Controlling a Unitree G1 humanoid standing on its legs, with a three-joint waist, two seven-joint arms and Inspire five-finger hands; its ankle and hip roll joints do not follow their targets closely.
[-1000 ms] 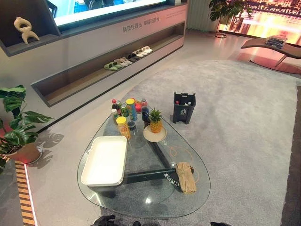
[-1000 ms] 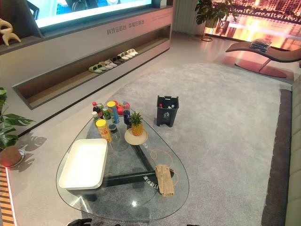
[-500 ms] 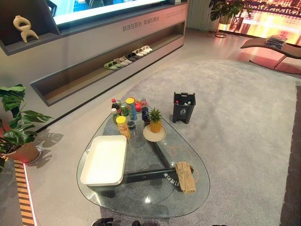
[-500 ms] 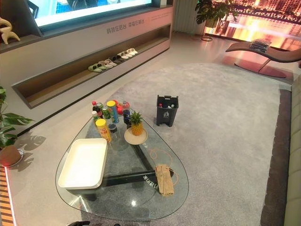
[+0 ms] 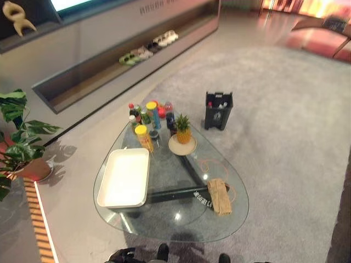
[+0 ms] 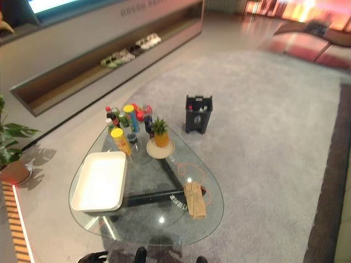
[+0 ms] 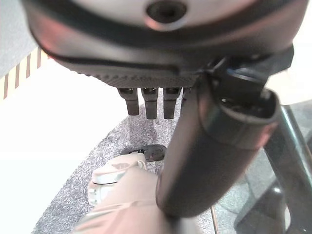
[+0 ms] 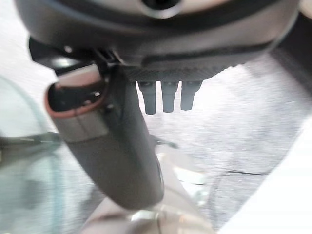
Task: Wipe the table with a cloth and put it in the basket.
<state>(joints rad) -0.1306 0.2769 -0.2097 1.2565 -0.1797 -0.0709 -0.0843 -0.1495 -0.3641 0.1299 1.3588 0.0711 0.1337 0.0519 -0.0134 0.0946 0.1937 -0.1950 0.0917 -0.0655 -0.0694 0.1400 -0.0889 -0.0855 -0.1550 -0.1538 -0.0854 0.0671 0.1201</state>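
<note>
Cloth [image 5: 219, 195]: folded, tan, lying flat near the right edge of the glass table [image 5: 164, 230], untouched by either hand.
Basket [image 5: 124, 177]: white, rectangular, on the table's left side, well apart from the cloth.
Pineapple [image 5: 183, 130]: upright on a plate, beside a cluster of bottles [image 5: 148, 118] at the far end.
Bin [image 5: 218, 110]: dark, on the carpet beyond the table.
Left hand [image 7: 204, 146]: fingers straight, released, holding nothing.
Right hand [image 8: 107, 146]: fingers straight, released, holding nothing.
</note>
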